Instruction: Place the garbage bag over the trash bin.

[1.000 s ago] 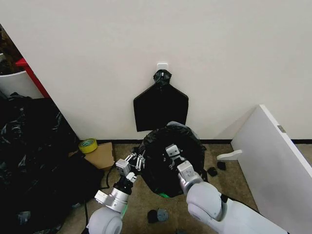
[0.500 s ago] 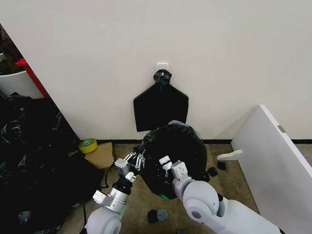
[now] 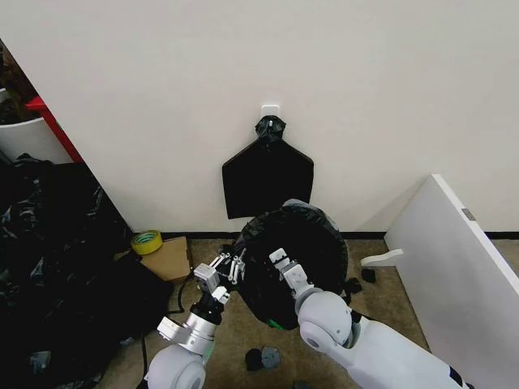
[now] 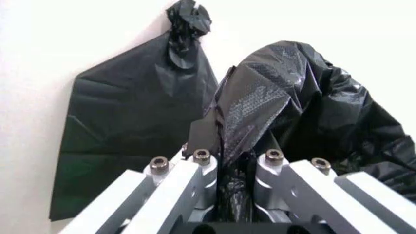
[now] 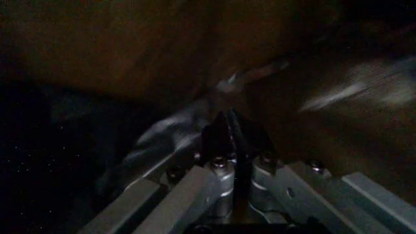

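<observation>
Between the left end effector (image 3: 226, 264) and right end effector (image 3: 278, 261), only the left pinching the garbage bag (image 3: 296, 251): spread film evenly, tug gently over the trash bin (image 3: 277, 324).

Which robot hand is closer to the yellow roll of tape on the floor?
The left. The left gripper holds the garbage bag's edge on the side toward the tape roll. The right gripper is farther off, over the bag's dark opening.

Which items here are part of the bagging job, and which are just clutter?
Job: garbage bag draped over the bin; left claw gripping its edge; right claw in the bag.
Clutter: hanging black bundle, tape roll, cardboard box, white board.
</observation>
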You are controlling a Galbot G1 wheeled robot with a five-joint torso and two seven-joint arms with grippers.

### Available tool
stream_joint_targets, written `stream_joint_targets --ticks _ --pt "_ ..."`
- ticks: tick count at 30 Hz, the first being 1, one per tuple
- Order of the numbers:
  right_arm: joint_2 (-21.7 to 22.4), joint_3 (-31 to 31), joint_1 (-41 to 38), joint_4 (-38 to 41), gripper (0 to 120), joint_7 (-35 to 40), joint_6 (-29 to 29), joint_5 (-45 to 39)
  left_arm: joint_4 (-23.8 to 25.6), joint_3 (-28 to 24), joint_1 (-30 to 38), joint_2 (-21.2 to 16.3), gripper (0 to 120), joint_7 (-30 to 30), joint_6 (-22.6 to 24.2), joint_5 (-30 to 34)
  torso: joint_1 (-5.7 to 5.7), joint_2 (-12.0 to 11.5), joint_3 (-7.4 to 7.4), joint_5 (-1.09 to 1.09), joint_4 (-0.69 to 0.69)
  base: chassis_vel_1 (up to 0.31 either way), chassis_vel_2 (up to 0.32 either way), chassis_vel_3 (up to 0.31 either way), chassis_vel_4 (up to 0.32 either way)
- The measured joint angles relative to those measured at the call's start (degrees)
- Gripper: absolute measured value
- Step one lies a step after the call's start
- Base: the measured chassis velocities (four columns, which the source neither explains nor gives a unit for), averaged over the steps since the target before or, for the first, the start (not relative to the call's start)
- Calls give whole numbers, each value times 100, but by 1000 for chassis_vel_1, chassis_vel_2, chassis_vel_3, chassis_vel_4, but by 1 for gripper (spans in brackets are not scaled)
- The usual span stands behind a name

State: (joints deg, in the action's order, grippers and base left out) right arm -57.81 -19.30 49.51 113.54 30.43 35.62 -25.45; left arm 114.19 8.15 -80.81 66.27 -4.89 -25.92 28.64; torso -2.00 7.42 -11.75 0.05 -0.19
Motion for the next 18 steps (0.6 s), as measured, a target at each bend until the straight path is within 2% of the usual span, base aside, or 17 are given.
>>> stream_joint_targets --ticks 4,5,6,8,11,13,15,17,18 --pt "249 81 162 358 0 -372 -1170 92 -114 33 49 34 5 150 65 -11 0 0 0 -1 0 0 0 0 0" --pt "354 90 236 486 0 -630 -1664 86 -156 34 67 41 5 245 151 -12 0 0 0 -1 -1 0 0 0 0" --pt "354 90 236 486 0 -630 -1664 86 -156 34 67 41 5 245 151 -12 0 0 0 -1 -1 0 0 0 0" --pt "518 86 360 635 5 -1343 -2716 174 -247 37 111 63 5 406 302 82 0 -1 0 -1 0 0 0 0 0" --pt "618 91 477 694 16 -2228 -3992 424 -308 66 196 131 5 625 524 366 0 -1 0 -1 0 0 0 0 0" --pt "665 118 551 752 23 -2518 -4376 440 -317 111 247 184 5 821 710 572 0 -1 0 0 0 0 0 0 0" --pt "690 134 588 789 27 -2587 -4501 432 -319 130 265 204 5 908 791 648 0 -1 0 0 0 0 0 0 0" --pt "790 204 715 917 38 -2574 -4721 440 -308 231 330 293 5 1396 1208 1085 0 -1 0 0 0 0 0 0 0" --pt "790 204 715 917 38 -2574 -4721 440 -308 231 330 293 5 1396 1208 1085 0 -1 0 0 0 0 0 0 0"
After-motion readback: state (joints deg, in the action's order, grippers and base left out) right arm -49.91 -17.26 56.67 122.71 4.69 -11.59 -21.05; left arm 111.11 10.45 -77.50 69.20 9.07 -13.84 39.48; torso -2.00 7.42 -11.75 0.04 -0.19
